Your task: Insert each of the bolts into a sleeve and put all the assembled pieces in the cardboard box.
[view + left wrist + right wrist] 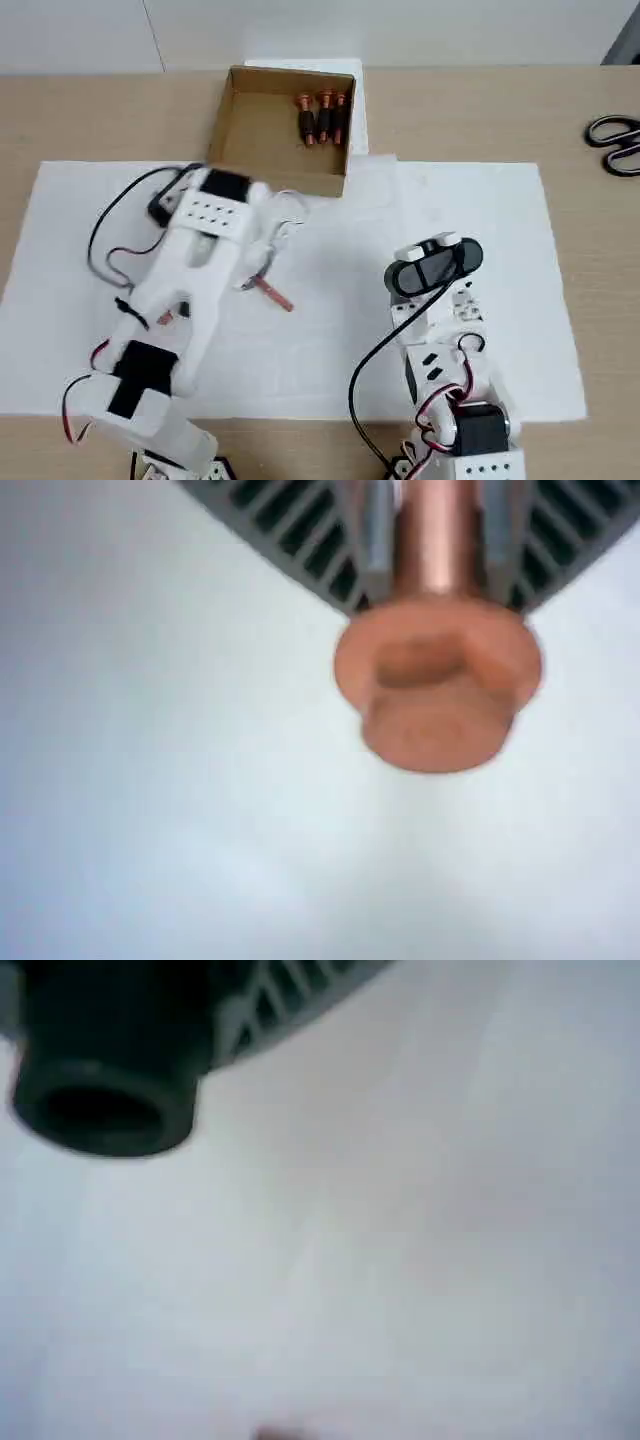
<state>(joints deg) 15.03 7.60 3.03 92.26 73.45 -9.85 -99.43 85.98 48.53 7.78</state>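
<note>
L gripper (436, 540): clamped on copper bolt (437, 680), over white paper (450, 200).
R gripper (140, 1010): grasping black sleeve (100, 1095).
Cardboard box (225, 130): holds 3 assembled pieces (322, 118).
Step tip: line bolt shank w/ sleeve bore, push straight, slow.

High camera above table (100, 110), wrist cameras close-up

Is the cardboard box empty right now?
No: three assembled pieces lie side by side inside the cardboard box, near its far right corner in the high view.
</note>
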